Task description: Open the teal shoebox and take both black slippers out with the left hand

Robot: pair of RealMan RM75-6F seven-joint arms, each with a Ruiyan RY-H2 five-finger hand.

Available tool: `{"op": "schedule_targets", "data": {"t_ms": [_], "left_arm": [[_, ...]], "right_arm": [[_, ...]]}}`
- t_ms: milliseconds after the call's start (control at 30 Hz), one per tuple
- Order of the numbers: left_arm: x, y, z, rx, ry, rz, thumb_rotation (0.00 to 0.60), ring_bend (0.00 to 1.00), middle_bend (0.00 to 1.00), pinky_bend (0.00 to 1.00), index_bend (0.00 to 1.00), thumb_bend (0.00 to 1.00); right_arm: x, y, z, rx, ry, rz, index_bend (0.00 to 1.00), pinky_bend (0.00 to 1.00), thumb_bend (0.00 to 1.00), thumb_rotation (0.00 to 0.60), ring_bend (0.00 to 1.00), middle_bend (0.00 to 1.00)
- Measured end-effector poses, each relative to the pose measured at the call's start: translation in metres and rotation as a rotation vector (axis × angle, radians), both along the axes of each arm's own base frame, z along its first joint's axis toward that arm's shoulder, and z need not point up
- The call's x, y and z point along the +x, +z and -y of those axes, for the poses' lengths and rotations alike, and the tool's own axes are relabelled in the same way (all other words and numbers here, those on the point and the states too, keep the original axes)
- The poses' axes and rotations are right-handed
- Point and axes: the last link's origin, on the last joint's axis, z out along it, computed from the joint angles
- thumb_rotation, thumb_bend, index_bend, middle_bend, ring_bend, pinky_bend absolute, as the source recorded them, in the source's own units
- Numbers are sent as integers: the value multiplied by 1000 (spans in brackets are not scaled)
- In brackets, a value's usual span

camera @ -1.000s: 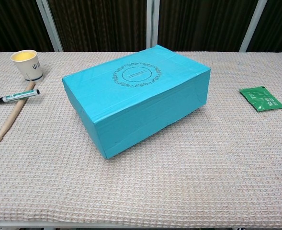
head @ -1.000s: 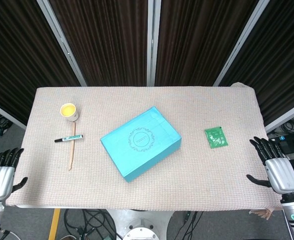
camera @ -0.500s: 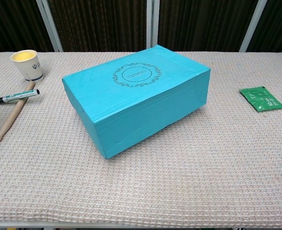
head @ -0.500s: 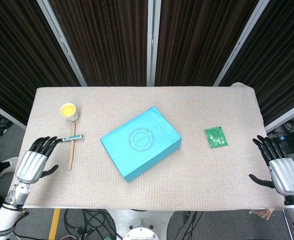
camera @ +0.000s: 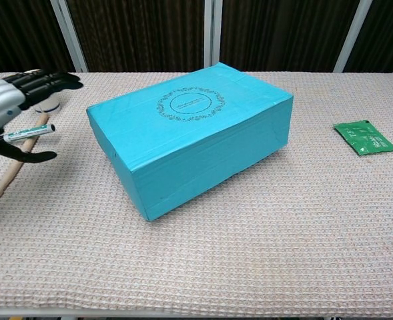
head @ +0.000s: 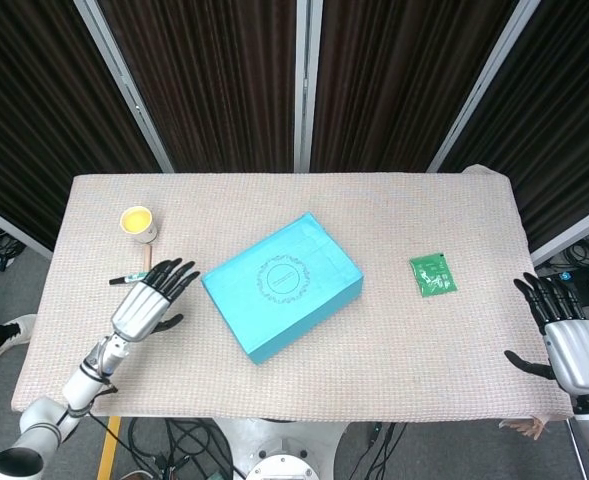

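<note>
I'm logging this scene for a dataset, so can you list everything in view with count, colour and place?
shoebox: one, teal, lid on, table centre, set at an angle
paper cup: one, pale with yellow inside, far left
marker: one, dark with a white barrel, left, lying across the stick
wooden stick: one, tan, left, below the cup
packet: one, green, flat, right side
table: one, under a beige woven cloth
left hand: one, silver and black, fingers spread, above the marker, left of the shoebox
right hand: one, fingers spread, at the table's right edge
</note>
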Motion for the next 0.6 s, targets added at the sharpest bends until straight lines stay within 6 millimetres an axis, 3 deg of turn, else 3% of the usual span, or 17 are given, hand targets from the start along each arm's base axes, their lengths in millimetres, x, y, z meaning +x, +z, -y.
{"op": "schedule_targets", "data": {"t_ms": [100,300,600], "left_arm": [[17,-18,-4,-47,-41,2,600,58,44,174,79,166],[34,-33,-6,-79,-104,-17,600,58,44,175,79,164],[40,-45,-10,-100,-93,-46,600,58,44,175,79,159]], "right_arm": [[0,-1,1,2,-5,0,29,0,20,600,0,21],[0,-4,3,11,-11,0,29,0,20,600,0,20],[0,-3,3,10,-24,-4,29,0,19,600,0,21]]}}
